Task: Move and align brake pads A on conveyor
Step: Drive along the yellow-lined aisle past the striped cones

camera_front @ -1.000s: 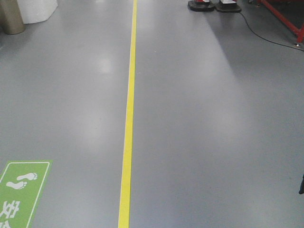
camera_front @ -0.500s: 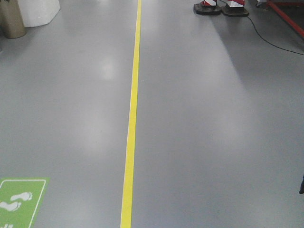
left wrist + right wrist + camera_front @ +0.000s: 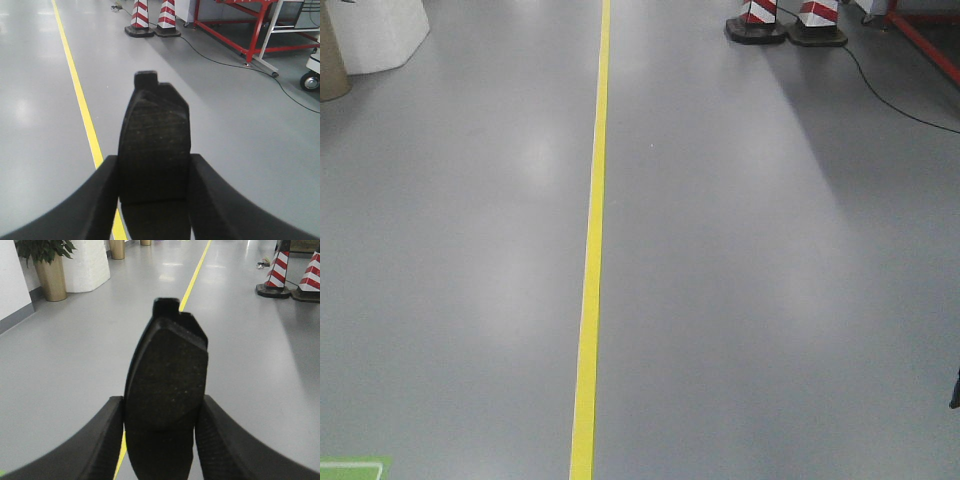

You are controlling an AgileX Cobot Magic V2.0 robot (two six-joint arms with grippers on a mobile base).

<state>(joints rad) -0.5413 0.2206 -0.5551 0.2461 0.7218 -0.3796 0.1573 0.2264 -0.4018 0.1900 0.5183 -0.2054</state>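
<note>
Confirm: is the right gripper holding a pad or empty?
Holding: a dark brake pad sits clamped between the fingers of the right gripper.

You've got nothing legible, no words or numbers in any view. The green floor sticker point(image 3: 350, 470) shows only a sliver at the front view's bottom-left edge, its print cut off. The yellow floor line point(image 3: 590, 250) and red-white striped cones point(image 3: 757, 14) carry no lettering.

A yellow line point(image 3: 588, 300) divides the grey floor point(image 3: 770, 300). Two striped cones point(image 3: 756, 22) stand right of it, a potted plant point(image 3: 49, 270) left.
</note>
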